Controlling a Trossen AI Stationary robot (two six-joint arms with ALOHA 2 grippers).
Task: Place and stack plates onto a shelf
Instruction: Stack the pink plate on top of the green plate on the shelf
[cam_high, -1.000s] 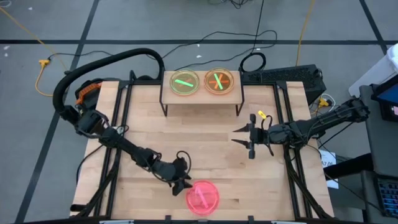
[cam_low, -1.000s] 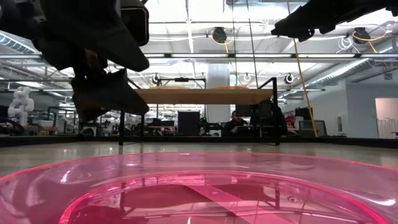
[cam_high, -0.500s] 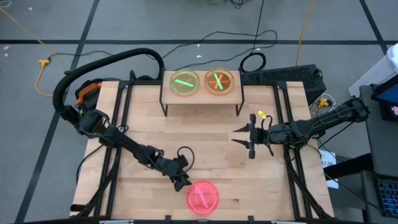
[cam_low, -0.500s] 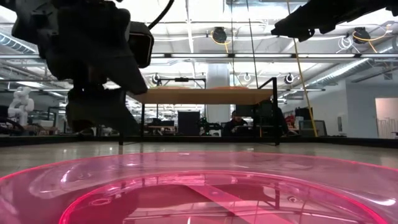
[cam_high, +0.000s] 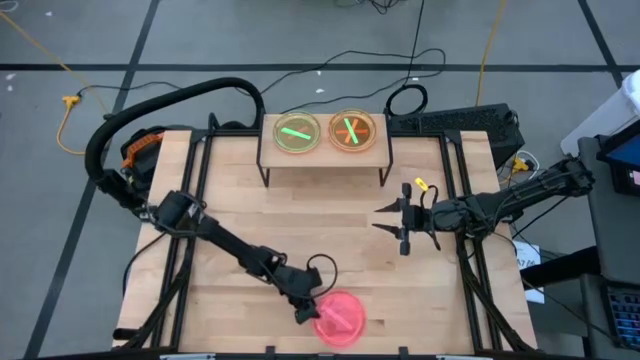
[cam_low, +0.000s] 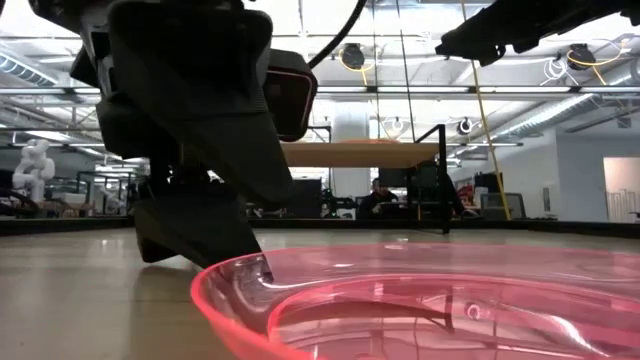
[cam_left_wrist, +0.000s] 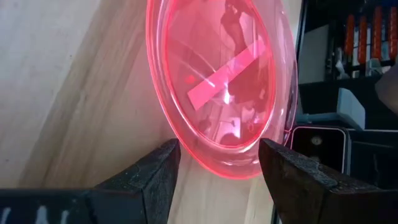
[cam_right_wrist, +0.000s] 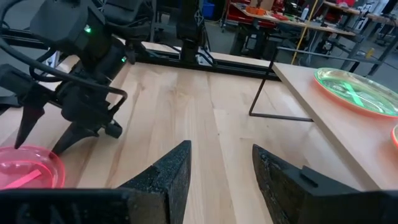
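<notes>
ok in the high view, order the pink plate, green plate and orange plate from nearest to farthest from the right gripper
1. orange plate: on the right half of the shelf, nearest to the right gripper.
2. pink plate: at the table's near edge by the left gripper, a little farther.
3. green plate: on the shelf's left half; only slightly beyond the pink one.

A low light-wood shelf (cam_high: 323, 150) on thin black legs is set at the far edge of the table. Two translucent round plates are laid flat on it, side by side: a green plate (cam_high: 298, 133) with a bright green streak, and an orange plate (cam_high: 352, 131) marked by crossed green and orange streaks. A pink plate (cam_high: 340, 317) with a pale pink streak is seen well apart from the shelf, at the table's near edge, resting on the wood.
</notes>
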